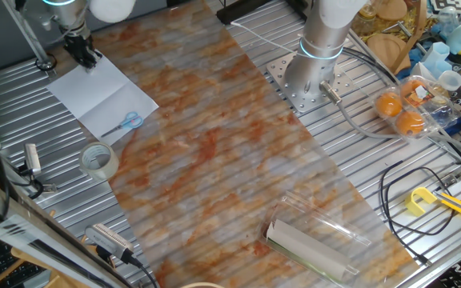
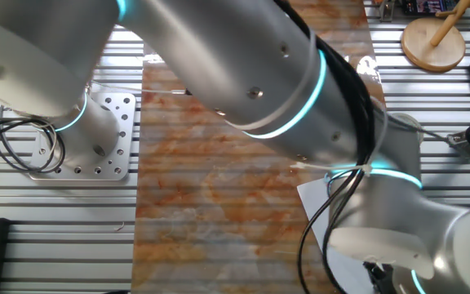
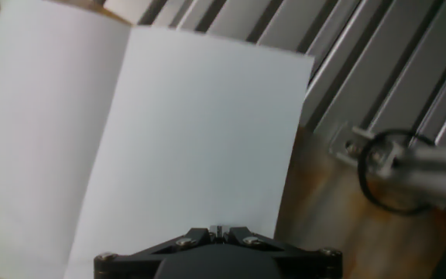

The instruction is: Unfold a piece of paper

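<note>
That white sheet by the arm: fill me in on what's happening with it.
The robot arm is working on the piece of paper, which lies on the table near its corner. The sheet looks opened out flat, a crease running across it and light-blue-handled scissors lying on it near one edge. The tool sits at the sheet's far edge; the hand view shows its fingers drawn together over the paper, though whether they pinch it is unclear. A tape roll lies nearby.
</note>
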Controlling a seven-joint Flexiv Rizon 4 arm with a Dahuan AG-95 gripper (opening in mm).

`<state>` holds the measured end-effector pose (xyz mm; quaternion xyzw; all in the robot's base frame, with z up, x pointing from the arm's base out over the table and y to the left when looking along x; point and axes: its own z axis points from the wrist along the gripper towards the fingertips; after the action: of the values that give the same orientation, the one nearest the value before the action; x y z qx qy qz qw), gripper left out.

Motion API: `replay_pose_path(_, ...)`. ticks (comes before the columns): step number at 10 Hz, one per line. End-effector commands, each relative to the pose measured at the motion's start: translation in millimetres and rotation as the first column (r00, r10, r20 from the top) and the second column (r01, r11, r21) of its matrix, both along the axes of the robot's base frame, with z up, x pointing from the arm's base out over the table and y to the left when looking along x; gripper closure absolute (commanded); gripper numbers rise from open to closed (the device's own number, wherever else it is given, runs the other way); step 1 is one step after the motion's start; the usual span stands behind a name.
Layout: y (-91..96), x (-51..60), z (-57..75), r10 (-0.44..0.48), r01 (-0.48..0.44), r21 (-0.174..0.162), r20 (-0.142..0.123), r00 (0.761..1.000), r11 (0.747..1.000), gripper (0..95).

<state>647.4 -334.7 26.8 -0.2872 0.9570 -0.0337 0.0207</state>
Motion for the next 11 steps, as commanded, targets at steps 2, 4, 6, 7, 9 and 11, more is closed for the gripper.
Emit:
replay_pose_path(2, 7.6, 3.2, -2.3, -0.011, 0.011, 0.019, -0.007, 1.0, 1.0, 95.0)
replay_pose_path(4, 14.1, 5.8, -2.1, -0.018, 0.018, 0.013, -0.013, 1.0, 1.0, 95.0)
replay_pose_path(6, 20.9, 8.9, -0.5, -0.026, 0.026, 0.004, -0.017, 1.0, 1.0, 95.0)
replay_pose_path(7, 27.5, 13.0, -0.9, -0.038, 0.038, 0.004, -0.019, 0.999, 0.999, 95.0)
replay_pose_path(9, 36.7, 19.5, -1.0, -0.055, 0.055, 0.004, -0.022, 0.998, 0.998, 95.0)
replay_pose_path(11, 48.7, 27.4, -4.8, -0.075, 0.075, 0.004, -0.023, 0.997, 0.997, 95.0)
